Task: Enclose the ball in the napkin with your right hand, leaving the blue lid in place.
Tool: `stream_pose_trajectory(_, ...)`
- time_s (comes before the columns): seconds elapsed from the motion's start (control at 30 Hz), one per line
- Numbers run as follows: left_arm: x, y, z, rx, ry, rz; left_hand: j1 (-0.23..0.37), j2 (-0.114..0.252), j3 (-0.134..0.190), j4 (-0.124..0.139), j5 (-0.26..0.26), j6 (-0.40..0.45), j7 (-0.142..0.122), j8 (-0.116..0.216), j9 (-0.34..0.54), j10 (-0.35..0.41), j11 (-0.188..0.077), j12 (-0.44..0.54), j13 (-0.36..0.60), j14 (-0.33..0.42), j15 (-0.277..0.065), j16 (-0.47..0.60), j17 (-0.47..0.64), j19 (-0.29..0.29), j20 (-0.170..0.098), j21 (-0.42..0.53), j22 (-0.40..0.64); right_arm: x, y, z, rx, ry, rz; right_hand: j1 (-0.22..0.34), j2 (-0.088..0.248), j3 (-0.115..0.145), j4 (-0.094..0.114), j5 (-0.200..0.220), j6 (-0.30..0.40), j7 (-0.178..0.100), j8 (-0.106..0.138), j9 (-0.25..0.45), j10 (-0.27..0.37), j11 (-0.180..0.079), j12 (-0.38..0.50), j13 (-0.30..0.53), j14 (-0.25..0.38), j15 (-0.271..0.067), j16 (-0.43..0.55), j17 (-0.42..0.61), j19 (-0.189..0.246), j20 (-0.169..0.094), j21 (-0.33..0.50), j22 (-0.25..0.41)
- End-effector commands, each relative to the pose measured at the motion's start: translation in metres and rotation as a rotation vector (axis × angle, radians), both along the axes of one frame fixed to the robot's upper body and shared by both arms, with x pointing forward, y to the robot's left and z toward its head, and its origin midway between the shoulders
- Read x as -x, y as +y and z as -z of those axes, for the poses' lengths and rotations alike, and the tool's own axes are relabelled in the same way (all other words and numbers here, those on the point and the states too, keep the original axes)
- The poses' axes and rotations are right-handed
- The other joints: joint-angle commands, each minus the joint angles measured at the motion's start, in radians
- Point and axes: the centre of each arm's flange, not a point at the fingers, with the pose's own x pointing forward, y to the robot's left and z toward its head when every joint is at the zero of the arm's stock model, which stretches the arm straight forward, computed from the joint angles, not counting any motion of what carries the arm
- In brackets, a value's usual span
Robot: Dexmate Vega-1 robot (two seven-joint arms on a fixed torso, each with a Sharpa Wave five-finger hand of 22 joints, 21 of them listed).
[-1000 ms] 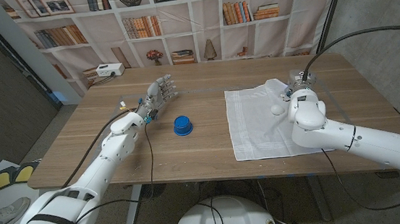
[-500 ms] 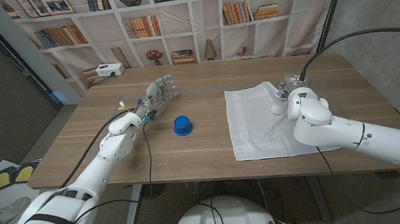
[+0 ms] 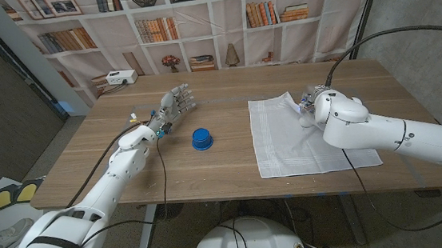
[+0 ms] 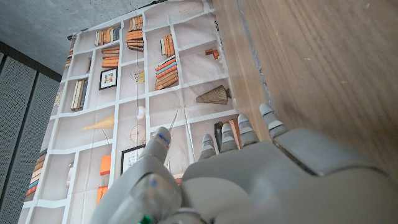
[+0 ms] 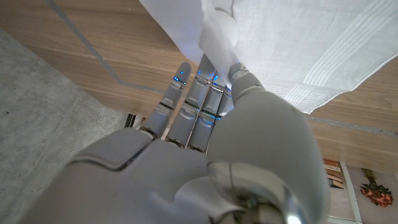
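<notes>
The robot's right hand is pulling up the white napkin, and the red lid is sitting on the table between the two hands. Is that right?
Almost. The lid is blue, not red; the head view shows it. The rest holds: it sits on the table between the hands, and the right hand holds a fold of the white napkin.

Even indoor light, soft shadows, sharp head view, wrist views blurred close up
</notes>
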Motion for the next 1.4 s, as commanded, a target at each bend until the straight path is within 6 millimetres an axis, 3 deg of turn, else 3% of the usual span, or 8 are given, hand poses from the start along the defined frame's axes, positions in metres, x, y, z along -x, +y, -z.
stream_pose_trajectory(0.03, -0.003, -0.003, -0.002, -0.003, -0.005, 0.009, -0.005, 0.008, 0.009, 0.000, 0.000, -0.001, -0.005, 0.005, -0.001, -0.010, 0.003, -0.001, 0.002, 0.005, 0.000, 0.003, 0.003, 0.007, 0.005, -0.001, 0.003, 0.007, 0.008, -0.001, -0.013, 0.100, -0.041, 0.014, 0.005, -0.004, 0.003, 0.007, 0.023, -0.022, 0.134, 0.149, 0.004, 0.006, -0.003, 0.000, 0.005, -0.094, -0.002, -0.001, -0.001, 0.003, 0.007, 0.002)
stream_pose_trajectory(0.17, -0.004, -0.004, -0.003, -0.004, -0.005, 0.012, -0.005, 0.008, 0.009, 0.000, 0.000, -0.001, -0.004, 0.005, -0.001, -0.010, 0.004, -0.001, 0.002, 0.005, 0.000, 0.003, 0.003, 0.007, 0.005, -0.002, 0.004, 0.007, 0.009, -0.001, -0.002, 0.132, -0.048, 0.004, 0.015, -0.001, 0.014, 0.005, 0.003, -0.025, 0.120, 0.134, -0.023, 0.011, -0.020, -0.013, -0.031, -0.088, -0.052, -0.033, -0.019, 0.012, 0.007, 0.001)
stream_pose_trajectory(0.53, -0.002, -0.005, -0.002, -0.004, -0.005, 0.012, -0.005, 0.008, 0.009, 0.000, 0.000, -0.001, -0.005, 0.005, -0.001, -0.010, 0.003, -0.001, 0.002, 0.006, 0.000, 0.003, 0.003, 0.007, 0.006, -0.002, 0.004, 0.016, 0.008, -0.004, -0.029, 0.160, -0.071, -0.217, -0.063, -0.060, 0.094, 0.005, -0.219, -0.029, -0.129, -0.073, -0.259, 0.045, -0.195, -0.114, -0.201, -0.047, -0.247, -0.161, -0.093, 0.042, -0.017, -0.010)
stream_pose_trajectory(0.67, -0.001, -0.006, -0.001, -0.005, -0.006, 0.014, -0.005, 0.008, 0.010, 0.000, 0.000, 0.000, -0.004, 0.005, -0.001, -0.011, 0.001, -0.001, 0.002, 0.006, 0.000, 0.003, 0.003, 0.008, 0.006, -0.003, 0.004, 0.021, 0.009, -0.007, -0.029, 0.159, -0.082, -0.317, -0.103, -0.109, 0.135, 0.019, -0.263, -0.033, -0.183, -0.110, -0.329, 0.049, -0.245, -0.135, -0.259, -0.030, -0.286, -0.185, -0.118, 0.048, -0.034, -0.011)
stream_pose_trajectory(0.77, 0.001, -0.006, -0.001, -0.005, -0.007, 0.012, -0.005, 0.008, 0.010, 0.000, 0.000, -0.001, -0.005, 0.005, -0.001, -0.011, 0.002, -0.001, 0.002, 0.006, 0.000, 0.003, 0.003, 0.008, 0.006, -0.003, 0.004, 0.026, 0.008, -0.008, -0.039, 0.148, -0.091, -0.384, -0.131, -0.147, 0.164, 0.024, -0.290, -0.030, -0.210, -0.124, -0.349, 0.051, -0.265, -0.145, -0.285, -0.023, -0.298, -0.190, -0.132, 0.050, -0.045, -0.011)
stream_pose_trajectory(0.93, 0.003, -0.007, -0.001, -0.005, -0.009, 0.015, -0.005, 0.008, 0.011, -0.001, 0.000, -0.001, -0.005, 0.005, -0.001, -0.012, 0.000, -0.002, 0.002, 0.006, 0.000, 0.003, 0.003, 0.008, 0.006, -0.003, 0.004, 0.037, 0.006, -0.009, -0.066, 0.093, -0.100, -0.426, -0.122, -0.161, 0.188, 0.031, -0.290, -0.021, -0.220, -0.129, -0.346, 0.059, -0.272, -0.150, -0.285, -0.015, -0.299, -0.195, -0.134, 0.055, -0.050, -0.011)
stream_pose_trajectory(1.07, 0.004, -0.008, 0.000, -0.005, -0.011, 0.017, -0.005, 0.007, 0.011, -0.002, 0.000, -0.001, -0.005, 0.005, -0.001, -0.008, 0.004, 0.000, 0.002, 0.006, -0.001, 0.003, 0.003, 0.008, 0.006, -0.003, 0.004, 0.050, 0.009, -0.008, -0.051, 0.034, -0.114, -0.342, -0.068, -0.115, 0.150, 0.062, -0.245, -0.010, -0.221, -0.138, -0.288, 0.060, -0.265, -0.161, -0.225, -0.028, -0.279, -0.204, -0.109, 0.049, -0.050, -0.011)
stream_pose_trajectory(1.4, 0.008, -0.011, 0.000, -0.011, -0.022, 0.026, -0.005, 0.007, 0.011, -0.002, 0.000, -0.001, -0.004, 0.005, -0.001, -0.009, 0.003, 0.000, 0.002, 0.007, 0.000, 0.003, 0.003, 0.009, 0.006, -0.004, 0.004, 0.079, 0.027, 0.001, 0.014, 0.003, -0.178, -0.350, -0.090, -0.144, 0.133, 0.068, -0.256, -0.020, -0.248, -0.140, -0.276, 0.060, -0.259, -0.149, -0.248, -0.030, -0.224, -0.141, -0.115, 0.047, -0.062, -0.010)
